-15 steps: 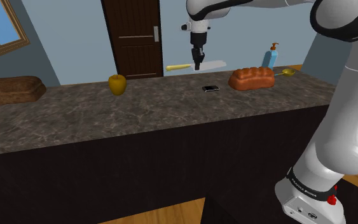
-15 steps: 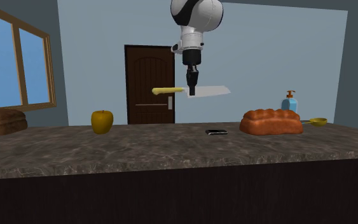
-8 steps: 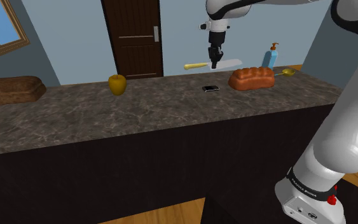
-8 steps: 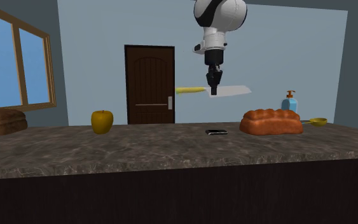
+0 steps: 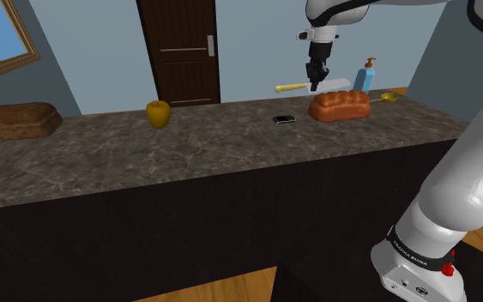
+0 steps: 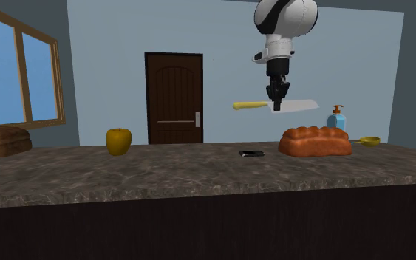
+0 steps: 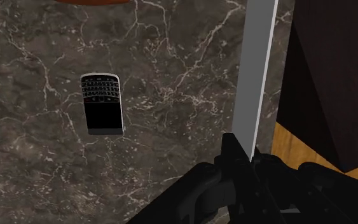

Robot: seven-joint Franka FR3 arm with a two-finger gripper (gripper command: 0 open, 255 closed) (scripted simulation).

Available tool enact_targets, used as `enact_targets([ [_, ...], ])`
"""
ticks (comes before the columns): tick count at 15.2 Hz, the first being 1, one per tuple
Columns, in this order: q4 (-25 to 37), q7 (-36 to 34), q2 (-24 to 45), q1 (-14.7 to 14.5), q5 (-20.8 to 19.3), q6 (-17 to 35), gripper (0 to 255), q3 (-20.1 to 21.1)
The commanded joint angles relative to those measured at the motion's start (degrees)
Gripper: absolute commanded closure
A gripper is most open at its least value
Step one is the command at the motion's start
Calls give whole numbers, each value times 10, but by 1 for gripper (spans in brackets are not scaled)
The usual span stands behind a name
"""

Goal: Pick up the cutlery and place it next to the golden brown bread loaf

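The pickup looks done: the gripper (image 6: 277,104) pinches the knife (image 6: 300,105) level in the air, high above the desk (image 6: 162,171), with the bread loaf (image 6: 315,142) below it and slightly aside, so lowering and releasing there remain.

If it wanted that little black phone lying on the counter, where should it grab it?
The phone lies flat and face up, so come straight down from above and pinch its two long edges, its narrower span. Bare counter lies either side. The tool is shut on the knife.
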State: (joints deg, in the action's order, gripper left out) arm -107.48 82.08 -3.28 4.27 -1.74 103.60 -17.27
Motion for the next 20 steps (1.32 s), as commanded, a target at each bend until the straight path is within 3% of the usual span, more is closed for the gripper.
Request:
enact_targets([
  [1,-1,28,-2,13,-2,0,255,-15],
  [11,9,166,6,77,-4,0,255,-89],
  [20,75,306,69,143,27,-9,255,-156],
])
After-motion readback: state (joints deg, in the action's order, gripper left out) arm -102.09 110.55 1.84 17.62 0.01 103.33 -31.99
